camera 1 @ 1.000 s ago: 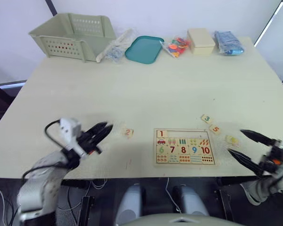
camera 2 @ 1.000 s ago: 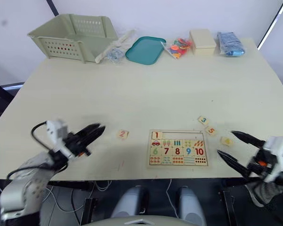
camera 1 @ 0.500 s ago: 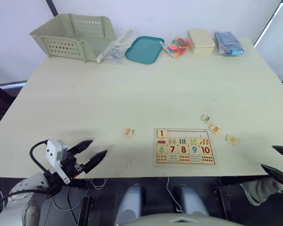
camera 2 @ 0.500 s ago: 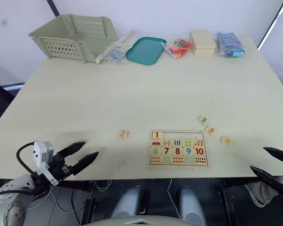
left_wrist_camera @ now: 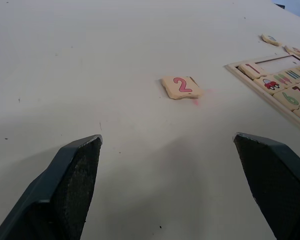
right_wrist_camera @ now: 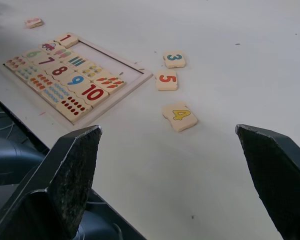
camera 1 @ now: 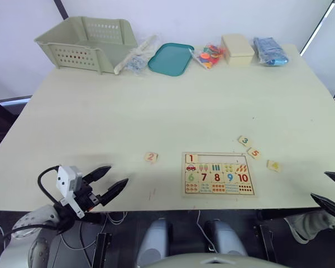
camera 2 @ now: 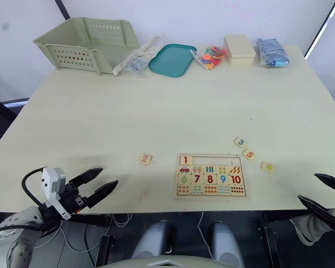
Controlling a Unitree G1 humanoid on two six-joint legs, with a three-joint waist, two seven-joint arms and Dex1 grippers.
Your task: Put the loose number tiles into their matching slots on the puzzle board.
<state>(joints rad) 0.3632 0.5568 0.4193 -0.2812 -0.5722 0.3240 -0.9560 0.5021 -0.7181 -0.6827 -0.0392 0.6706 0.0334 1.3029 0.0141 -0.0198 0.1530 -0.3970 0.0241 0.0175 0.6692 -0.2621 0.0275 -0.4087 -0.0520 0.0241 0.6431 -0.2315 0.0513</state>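
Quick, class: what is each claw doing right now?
Left claw: open, holding nothing.
Right claw: open, holding nothing.

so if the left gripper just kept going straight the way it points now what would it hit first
Probably the 2 tile: it lies on the table ahead of the open left gripper, slightly off centre. The puzzle board sits farther off to one side. Depth is hard to judge.

Pale table (camera 1: 156, 106) with puzzle board (camera 1: 218, 173), loose tiles (camera 1: 151, 157), basket (camera 1: 86, 42).
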